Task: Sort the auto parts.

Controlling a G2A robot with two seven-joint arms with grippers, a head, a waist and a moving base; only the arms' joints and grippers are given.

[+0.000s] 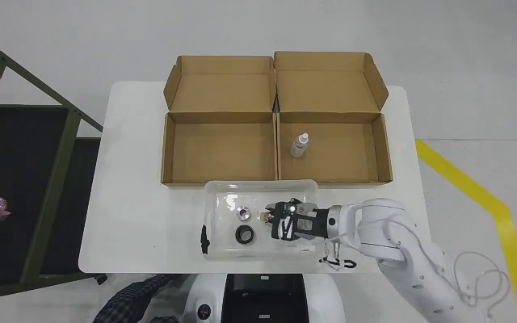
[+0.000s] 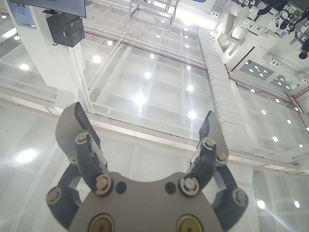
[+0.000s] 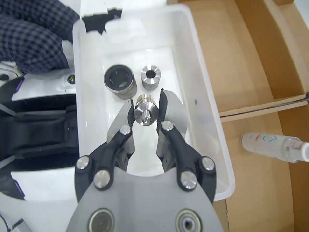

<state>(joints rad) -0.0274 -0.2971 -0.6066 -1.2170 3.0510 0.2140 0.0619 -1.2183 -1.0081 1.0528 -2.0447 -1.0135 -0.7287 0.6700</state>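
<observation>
Item, one clear plastic bin (image 1: 258,182), set on the white table (image 1: 129,202) at the edge nearest the robot, with three metal parts in or above it. First part: a small silver fitting (image 3: 144,114) with a stepped nose, clamped between the ribbed pads of the right gripper (image 3: 146,108), whose jaws are drawn narrow onto its sides. From where I stand I cannot tell whether the fitting is resting on the bin floor or clear of it. Second part: a dark, wide-bored bushing (image 3: 119,80), upright, to one side of the fitting. Third part: a pale chamfered collar (image 3: 150,76), upright, next to the bushing and close ahead of the fingertips. Item, two open cardboard boxes side by side beyond the bin: the left box (image 1: 218,149) with nothing lying in it, the right box (image 1: 339,153) holding one small white bottle (image 1: 300,145) standing upright. Item, the left gripper (image 2: 144,121), jaws spread wide, holding nothing, pointed up at the ceiling. Step in hand, by my reckoning: the pick of the fitting, grasp made. Next move calls for a carry to whichever box suits it.
</observation>
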